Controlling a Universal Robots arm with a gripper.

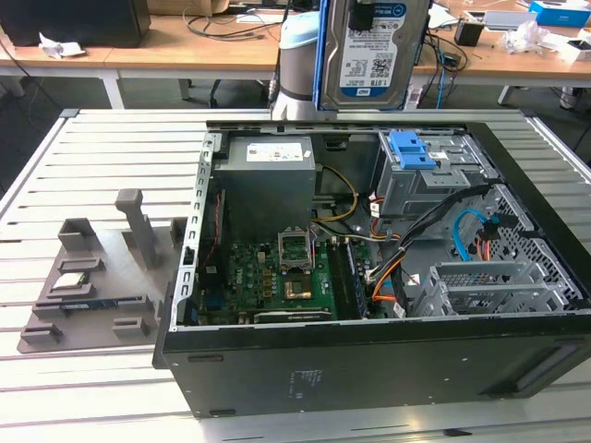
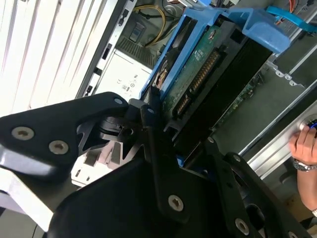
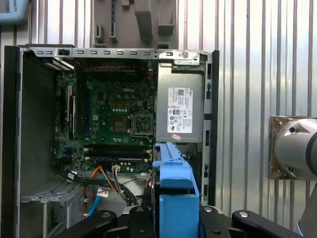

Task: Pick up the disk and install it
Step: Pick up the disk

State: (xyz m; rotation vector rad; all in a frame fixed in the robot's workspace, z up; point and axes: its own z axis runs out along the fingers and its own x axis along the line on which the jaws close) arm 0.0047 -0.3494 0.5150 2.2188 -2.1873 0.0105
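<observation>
The disk (image 1: 374,51), a silver hard drive with a white-and-blue label in a blue caddy frame, hangs upright in the air above the far side of the open computer case (image 1: 369,369). In the second wrist view my gripper (image 2: 181,126) is shut on the disk (image 2: 198,74), with black fingers (image 2: 151,114) pressed on its two sides. The first wrist view looks down along the caddy's blue edge (image 3: 176,193), with the gripper (image 3: 176,220) around it, over the case's power supply (image 3: 181,111) and motherboard (image 3: 116,116).
Inside the case a metal drive cage (image 1: 429,180) carries a bare blue bracket (image 1: 411,149), with cables beside it. A grey fixture (image 1: 102,277) holding a small chip lies at the exterior view's left. A person's hand (image 2: 304,144) rests near the case.
</observation>
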